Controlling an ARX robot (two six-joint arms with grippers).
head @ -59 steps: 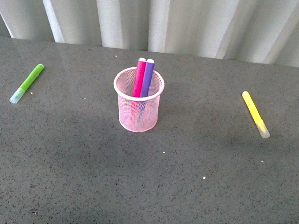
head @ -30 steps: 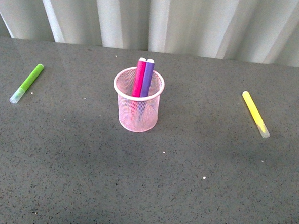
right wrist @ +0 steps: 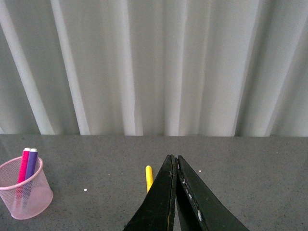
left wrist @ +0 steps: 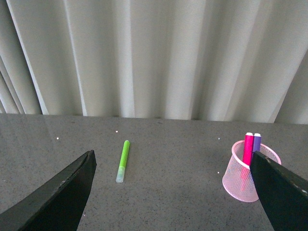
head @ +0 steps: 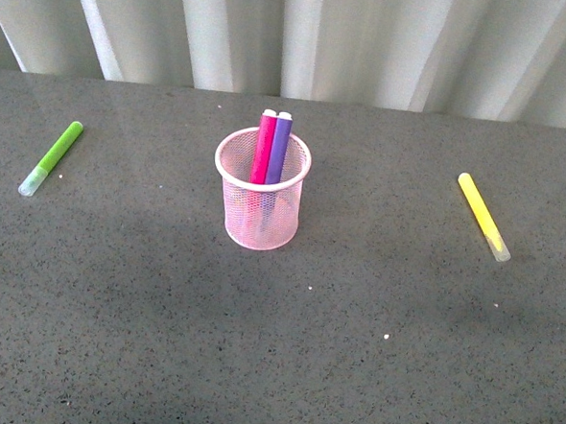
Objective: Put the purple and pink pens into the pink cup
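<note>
In the front view the pink cup (head: pixel 261 199) stands in the middle of the grey table (head: pixel 274 365). The pink pen (head: pixel 264 149) and the purple pen (head: pixel 278 150) stand inside it, side by side, both leaning toward the far rim. A green marker (head: pixel 51 157) lies far to the left and a yellow marker (head: pixel 484 216) far to the right. No arm shows in this view.

Only the wrist views show the grippers. The left gripper (left wrist: pixel 175 192) has its fingers wide apart and holds nothing. The right gripper (right wrist: pixel 174 192) has its fingers pressed together, also holding nothing, with the yellow marker partly hidden behind them.
</note>
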